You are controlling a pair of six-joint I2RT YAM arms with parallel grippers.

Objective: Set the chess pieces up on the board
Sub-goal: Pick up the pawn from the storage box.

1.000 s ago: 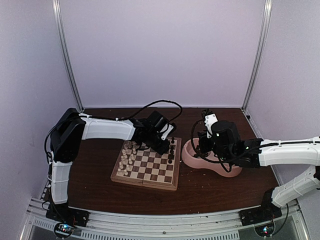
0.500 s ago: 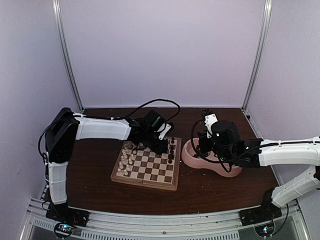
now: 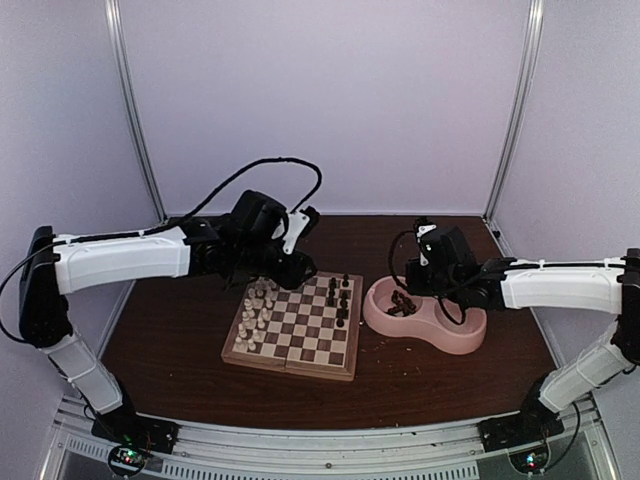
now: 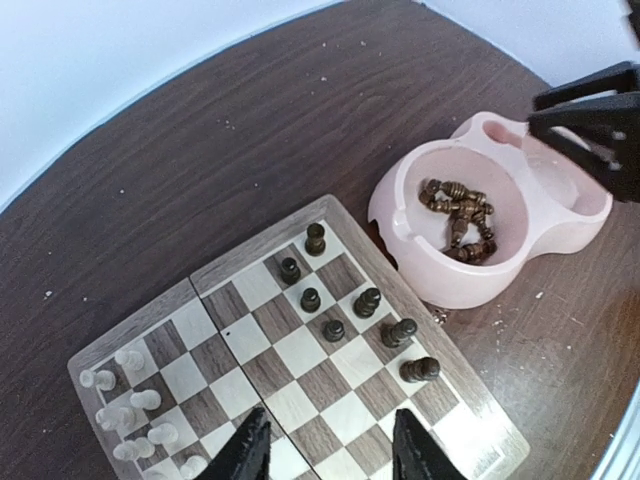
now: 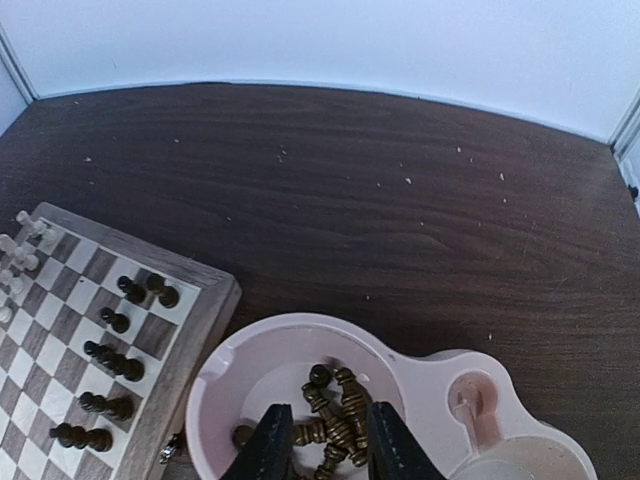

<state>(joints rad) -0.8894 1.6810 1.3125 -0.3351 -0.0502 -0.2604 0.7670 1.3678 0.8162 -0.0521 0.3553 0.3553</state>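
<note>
No writing, brand, number or sign can be read in any view. The board (image 3: 310, 346) and the pink bowl (image 3: 441, 341) carry no legible marks, and neither do the arms or the walls.

The top view looks down from high at the near edge over the whole bench (image 3: 180, 340). The left wrist view hangs above the board (image 4: 300, 352). The right wrist view sits close over the pink bowl (image 5: 215, 380). Both wrist views share the bowl and the board's edge beside it.
</note>
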